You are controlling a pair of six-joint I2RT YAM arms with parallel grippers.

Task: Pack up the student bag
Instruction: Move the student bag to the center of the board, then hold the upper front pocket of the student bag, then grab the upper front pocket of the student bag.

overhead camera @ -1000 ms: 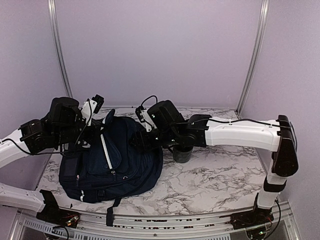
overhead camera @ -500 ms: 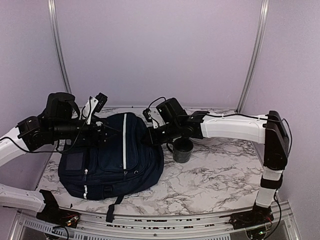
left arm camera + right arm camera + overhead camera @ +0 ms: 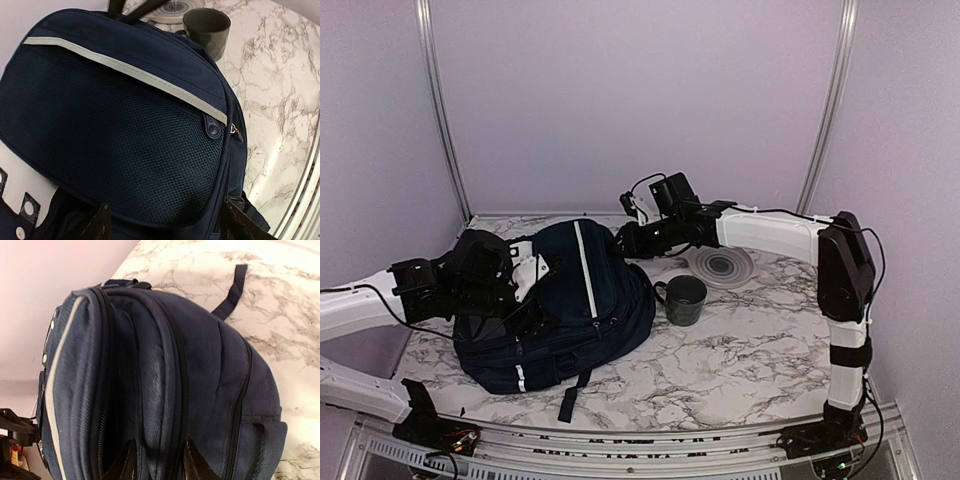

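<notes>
The student bag (image 3: 570, 300), navy with a white stripe, lies at the left middle of the table with its top raised toward the back. At that raised top, my right gripper (image 3: 625, 240) is partly open, letting go of the bag. In the right wrist view its fingers (image 3: 192, 462) stand apart around a fold of the bag (image 3: 160, 365) between two zips. My left gripper (image 3: 530, 285) is at the bag's left side. The left wrist view shows it (image 3: 167, 225) open wide over the mesh pocket of the bag (image 3: 125, 145), gripping nothing.
A dark mug (image 3: 685, 298) stands just right of the bag, also seen in the left wrist view as the mug (image 3: 207, 27). A grey plate (image 3: 720, 265) lies behind it. A black strap (image 3: 572, 395) trails toward the front rail. Walls close the back and sides.
The left gripper opened and its arm dropped lower and nearer. The right gripper closed briefly on the bag's top and drew back, tilting the bag up. The plate came into view.
</notes>
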